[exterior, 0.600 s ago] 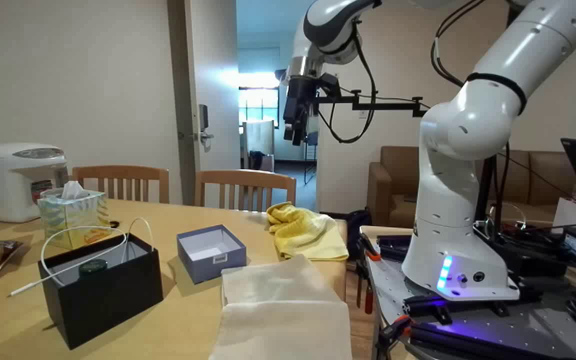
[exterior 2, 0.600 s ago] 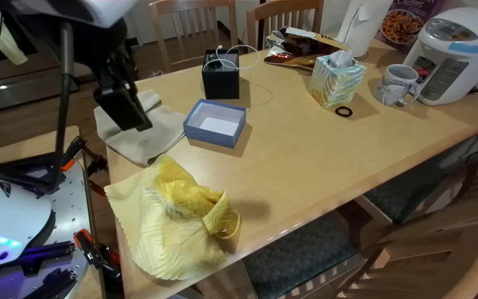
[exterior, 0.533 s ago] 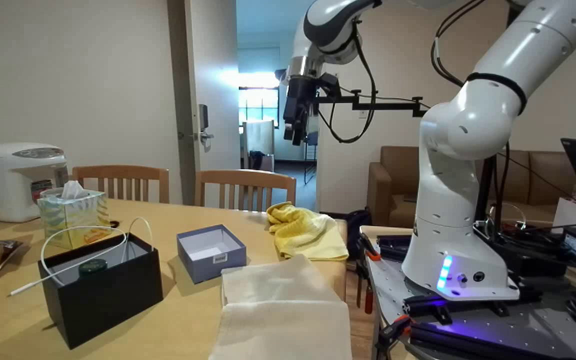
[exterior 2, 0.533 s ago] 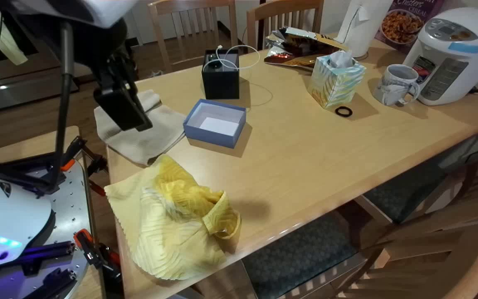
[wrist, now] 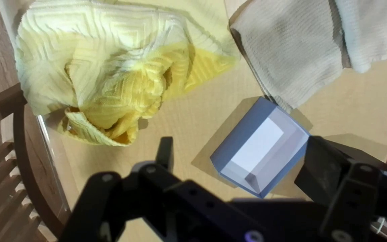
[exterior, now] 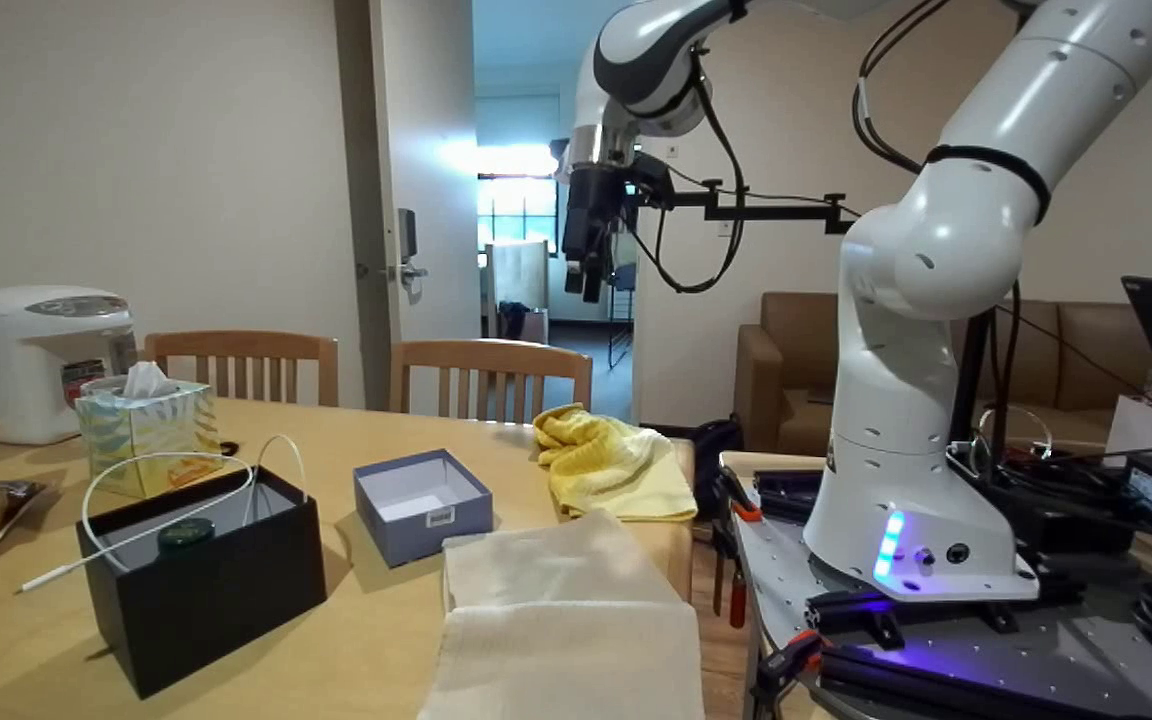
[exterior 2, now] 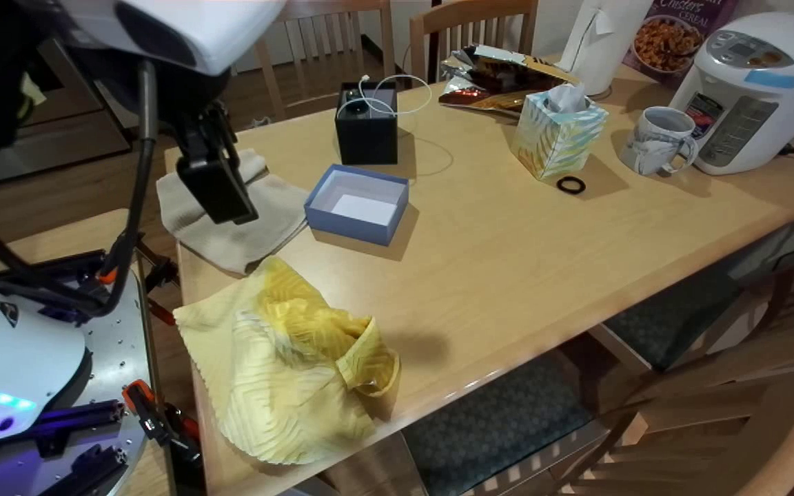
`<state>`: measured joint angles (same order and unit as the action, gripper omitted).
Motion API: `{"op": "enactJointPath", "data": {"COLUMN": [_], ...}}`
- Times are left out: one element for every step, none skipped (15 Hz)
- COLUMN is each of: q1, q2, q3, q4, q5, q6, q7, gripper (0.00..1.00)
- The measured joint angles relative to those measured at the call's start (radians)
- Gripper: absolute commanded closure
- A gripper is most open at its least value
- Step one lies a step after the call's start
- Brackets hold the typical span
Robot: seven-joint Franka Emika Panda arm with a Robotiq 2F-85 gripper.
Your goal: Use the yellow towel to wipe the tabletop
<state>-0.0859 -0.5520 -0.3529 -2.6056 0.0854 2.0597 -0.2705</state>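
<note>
The yellow towel point(exterior 2: 300, 386) lies crumpled at a corner of the light wooden tabletop point(exterior 2: 507, 255), its bunched, deeper-yellow part reaching inward. Both exterior views show it, and the wrist view has the towel point(wrist: 113, 70) at upper left. My gripper point(exterior: 582, 284) hangs in the air, well above the table and apart from the towel. In the wrist view the gripper point(wrist: 240, 144) is open, its fingers point(wrist: 165, 153) wide apart. Nothing is held between them; a box on the table shows far below through the gap.
A shallow blue-grey box point(exterior 2: 355, 213) sits near the towel, beside a cream cloth point(exterior: 566, 650). A black box point(exterior: 216, 590) with a white cable stands farther along. A tissue box point(exterior 2: 557, 138), mug point(exterior 2: 659, 141) and hot-water pot point(exterior 2: 762, 89) stand toward the far end. Chairs line the sides.
The arm has moved a little outward over the table, and the gripper sits slightly lower. Towel, cloth and boxes have stayed in place.
</note>
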Motion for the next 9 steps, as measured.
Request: {"op": "enactJointPath", "data": {"q1": [-0.002,-0.004,-0.005,-0.008,-0.020,-0.033,-0.046,-0.059,-0.071], "q2": [0.000,0.000,0.000,0.001,0.008,0.026,0.056,0.096,0.141], "q3": [0.003,0.003,0.003,0.007,0.022,0.038,0.052,0.062,0.065], "q4": [-0.001,-0.001,-0.001,0.000,0.001,0.004,0.008,0.011,0.015], "q5": [0.000,0.000,0.000,0.000,-0.006,-0.015,-0.018,-0.021,-0.022], "q6": [0.000,0.000,0.000,0.000,0.000,0.001,0.008,0.023,0.039], "q7": [0.000,0.000,0.000,0.011,0.052,0.091,0.124,0.153,0.179], "gripper": [0.00,0.00,0.00,0.00,0.00,0.00,0.00,0.00,0.00]}}
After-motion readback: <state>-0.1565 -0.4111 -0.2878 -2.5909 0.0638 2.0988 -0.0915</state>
